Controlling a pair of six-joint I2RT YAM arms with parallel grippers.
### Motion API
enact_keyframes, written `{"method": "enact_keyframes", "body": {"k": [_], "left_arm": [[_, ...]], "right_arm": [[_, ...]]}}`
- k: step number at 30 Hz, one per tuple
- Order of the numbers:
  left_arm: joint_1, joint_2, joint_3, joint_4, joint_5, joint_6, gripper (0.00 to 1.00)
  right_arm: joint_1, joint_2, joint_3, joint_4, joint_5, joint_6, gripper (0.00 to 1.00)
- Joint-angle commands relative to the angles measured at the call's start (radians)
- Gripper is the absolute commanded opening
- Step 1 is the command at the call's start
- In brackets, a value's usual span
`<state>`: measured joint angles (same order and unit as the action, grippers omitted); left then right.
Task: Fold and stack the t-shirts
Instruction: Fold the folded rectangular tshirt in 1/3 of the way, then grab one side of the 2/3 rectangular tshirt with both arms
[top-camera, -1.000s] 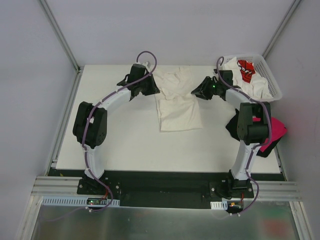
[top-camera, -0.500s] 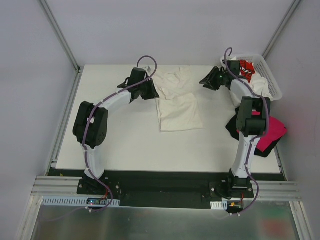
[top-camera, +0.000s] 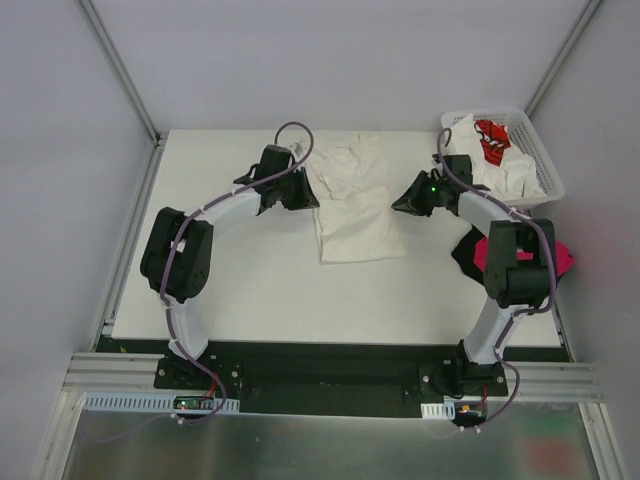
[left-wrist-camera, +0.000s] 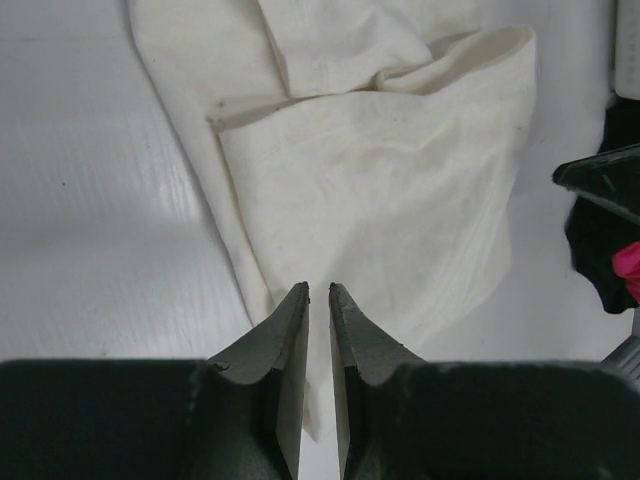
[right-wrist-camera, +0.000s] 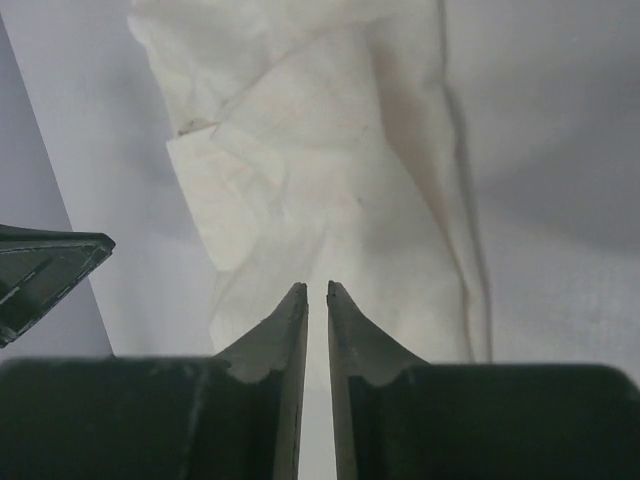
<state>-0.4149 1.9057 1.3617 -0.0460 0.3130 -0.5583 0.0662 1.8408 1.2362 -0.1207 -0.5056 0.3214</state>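
Note:
A cream-white t-shirt (top-camera: 352, 205) lies partly folded on the table centre, its upper part rumpled. It also shows in the left wrist view (left-wrist-camera: 380, 180) and the right wrist view (right-wrist-camera: 330, 170). My left gripper (top-camera: 306, 197) is at the shirt's left edge, jaws nearly together and empty (left-wrist-camera: 319, 290). My right gripper (top-camera: 400, 205) is at the shirt's right edge, jaws nearly together and empty (right-wrist-camera: 312, 288). A white shirt with red print (top-camera: 492, 140) lies in the basket. A magenta-pink shirt (top-camera: 560, 256) and a black shirt (top-camera: 464, 250) lie at the right, partly hidden by the right arm.
A white lattice basket (top-camera: 548, 172) with white cloth stands at the table's back right corner. Grey walls enclose the table (top-camera: 250, 280) on three sides. The other gripper's tip shows at the edge of each wrist view.
My right gripper moved from beside the basket back towards me, down to the cream shirt's right edge. My left gripper shifted slightly nearer along the left edge.

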Motion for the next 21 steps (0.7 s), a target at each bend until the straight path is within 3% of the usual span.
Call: {"method": "enact_keyframes", "body": {"k": [1, 5, 15, 21], "left_arm": [[-0.053, -0.137, -0.052, 0.037, 0.034, -0.023, 0.13], [-0.120, -0.215, -0.131, 0.034, 0.040, -0.015, 0.13], [-0.200, -0.427, -0.406, 0.002, -0.008, -0.011, 0.15], [-0.199, -0.467, -0.450, -0.026, -0.044, 0.018, 0.16]], "right_arm": [[0.069, -0.083, -0.090, 0.056, -0.025, 0.004, 0.18], [0.070, -0.120, -0.196, 0.113, -0.077, 0.027, 0.33], [-0.003, -0.204, -0.349, 0.159, -0.085, 0.005, 0.38], [-0.063, -0.229, -0.386, 0.187, -0.091, 0.018, 0.45]]}}
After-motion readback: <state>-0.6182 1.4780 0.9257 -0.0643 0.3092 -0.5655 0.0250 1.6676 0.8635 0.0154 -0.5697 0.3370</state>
